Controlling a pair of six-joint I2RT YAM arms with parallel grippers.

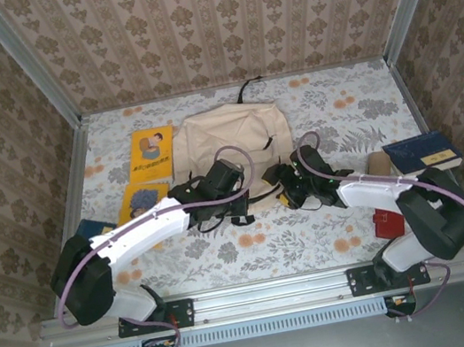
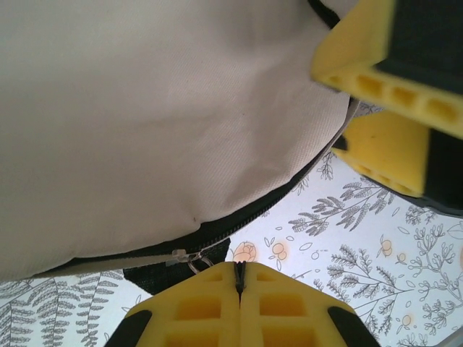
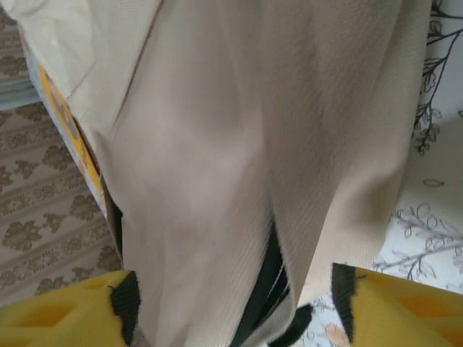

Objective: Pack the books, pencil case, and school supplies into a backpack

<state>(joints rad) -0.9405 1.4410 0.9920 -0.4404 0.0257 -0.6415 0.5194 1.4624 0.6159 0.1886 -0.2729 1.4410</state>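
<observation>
The beige backpack [image 1: 226,138] lies flat mid-table, its black loop at the far end. My left gripper [image 1: 238,196] is at its near edge, shut on the black zipper pull [image 2: 239,273] beside the slider [image 2: 179,255] of the dark zipper line. My right gripper [image 1: 288,185] stands open at the near right edge, with a fold of backpack fabric [image 3: 217,217] hanging between its fingers [image 3: 124,303]. Two yellow books [image 1: 151,150] [image 1: 141,198] lie left of the backpack. A navy book [image 1: 423,151] lies at the right. Which thing is the pencil case I cannot tell.
A small red square thing [image 1: 389,222] sits by the right arm's base. A tan rounded object [image 1: 380,163] lies next to the navy book. A dark blue corner [image 1: 93,226] shows behind the left arm. Patterned walls close in the table on three sides.
</observation>
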